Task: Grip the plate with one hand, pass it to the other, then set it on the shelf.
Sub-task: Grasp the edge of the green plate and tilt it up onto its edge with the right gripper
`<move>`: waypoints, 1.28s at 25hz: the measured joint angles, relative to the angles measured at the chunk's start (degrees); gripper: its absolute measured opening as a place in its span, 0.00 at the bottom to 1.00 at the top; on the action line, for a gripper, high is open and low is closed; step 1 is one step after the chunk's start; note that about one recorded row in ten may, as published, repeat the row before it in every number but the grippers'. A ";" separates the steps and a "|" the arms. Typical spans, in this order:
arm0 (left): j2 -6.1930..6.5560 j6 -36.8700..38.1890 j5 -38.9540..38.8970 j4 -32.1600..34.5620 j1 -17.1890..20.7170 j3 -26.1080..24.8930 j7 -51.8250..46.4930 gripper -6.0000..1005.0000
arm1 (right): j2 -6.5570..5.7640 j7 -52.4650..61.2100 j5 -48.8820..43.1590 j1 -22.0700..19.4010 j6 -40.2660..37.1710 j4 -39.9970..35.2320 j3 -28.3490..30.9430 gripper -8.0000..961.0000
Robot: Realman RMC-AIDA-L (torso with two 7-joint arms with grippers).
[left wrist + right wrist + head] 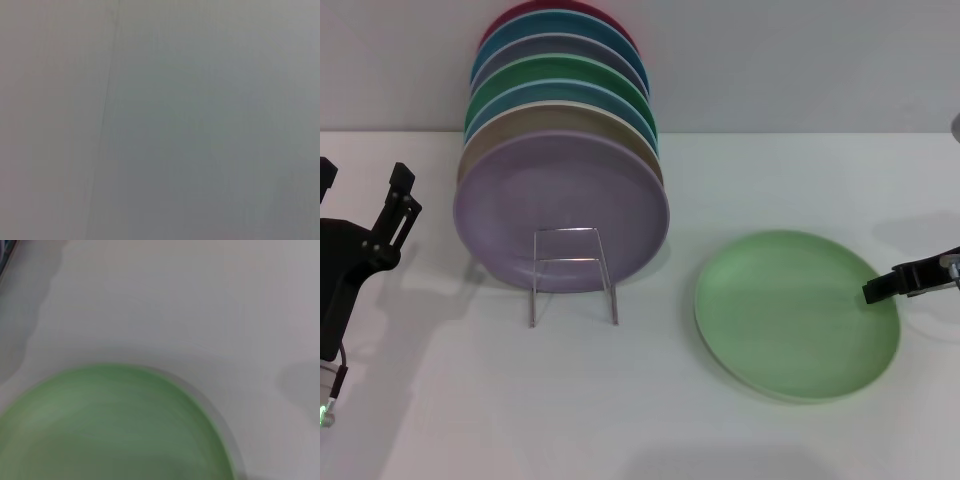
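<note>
Mint plate [790, 315] lies flat on the desk [620, 420] — right gripper [880, 290] at its rim, fingers' state unclear; slide under the edge first.

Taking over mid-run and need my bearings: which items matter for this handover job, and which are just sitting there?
In play:
- flat light mint-green round plate on the table
- thin silver wire rack
- right gripper at the plate's rim
- left gripper, off to the side

Not involved:
- upright row of coloured plates, lilac in front

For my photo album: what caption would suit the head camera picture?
Right gripper at the mint-green plate's rim; left gripper waits beside the rack.
</note>
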 joint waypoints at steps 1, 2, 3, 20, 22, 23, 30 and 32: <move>0.02 0.00 0.00 0.02 -0.02 -0.04 0.00 0.79 | -0.04 0.04 0.00 0.27 -0.10 -0.44 0.05 0.70; 0.06 0.00 0.00 0.07 -0.08 -0.18 0.00 0.79 | -0.16 0.06 0.00 0.83 -0.16 -1.40 0.21 0.69; 0.06 0.00 0.00 0.07 -0.08 -0.18 0.00 0.79 | -0.21 0.06 0.00 0.99 -0.18 -1.72 0.26 0.66; 0.19 0.00 0.00 0.35 -0.58 -0.43 0.09 0.78 | -0.31 0.25 -0.61 1.30 -0.66 -2.28 0.11 0.20; 0.17 -0.01 0.01 0.35 -0.63 -0.40 0.09 0.78 | -0.29 0.22 -0.61 1.64 -1.03 -3.02 0.10 0.20; 0.17 -0.01 0.01 0.35 -0.63 -0.40 0.09 0.78 | -0.29 0.22 -0.61 1.64 -1.03 -3.02 0.10 0.20; 0.17 0.01 0.00 0.35 -0.64 -0.18 0.10 0.77 | -0.24 -0.14 -0.71 2.13 -1.44 -4.41 -0.02 0.19; 0.17 0.31 0.01 0.34 -0.65 -0.17 0.10 0.77 | -0.17 -0.20 -0.71 2.14 -1.44 -4.37 -0.02 0.19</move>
